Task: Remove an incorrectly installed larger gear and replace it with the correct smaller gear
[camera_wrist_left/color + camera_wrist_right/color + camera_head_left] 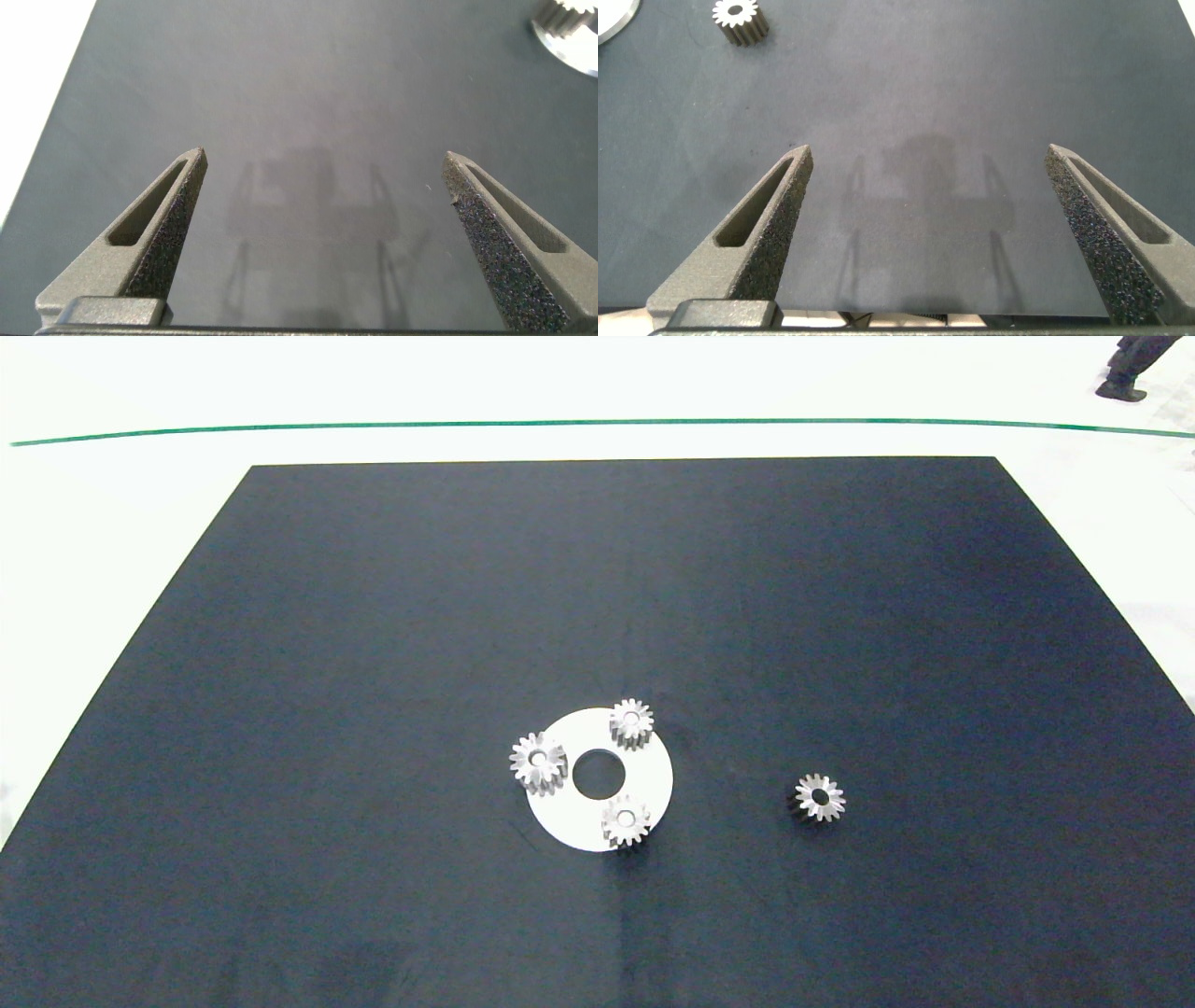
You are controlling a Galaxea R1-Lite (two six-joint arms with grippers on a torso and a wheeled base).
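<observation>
Three silver gears are sitting on a white disc [653, 775] with a round hole in its middle, and a fourth is lying alone on the black mat [597, 597]. We are taking the gear at the disc's left edge for the larger gear [538, 762]; it is looking slightly wider than the rest and is overhanging the rim a little. We are seeing another gear [631, 722] at the disc's far edge and a third gear [625, 821] at its near edge. All three are standing flat with their bores facing up, spaced around the central hole and not touching one another.

Off to the right of the disc, well apart from it, the smaller gear [820, 797] is resting flat on the mat; we are also catching it in the right wrist view [741, 21], far from the fingers.

We are finding neither arm in the head view. The left gripper [325, 159] is hovering over bare mat with its fingers spread wide and nothing between them, the disc's rim [570, 47] just showing in a corner. The right gripper [926, 154] is likewise hanging wide and empty over bare mat.

Beyond the mat, a green line [597, 425] is crossing the pale floor, and a person's shoe [1120, 390] is showing at the top right.
</observation>
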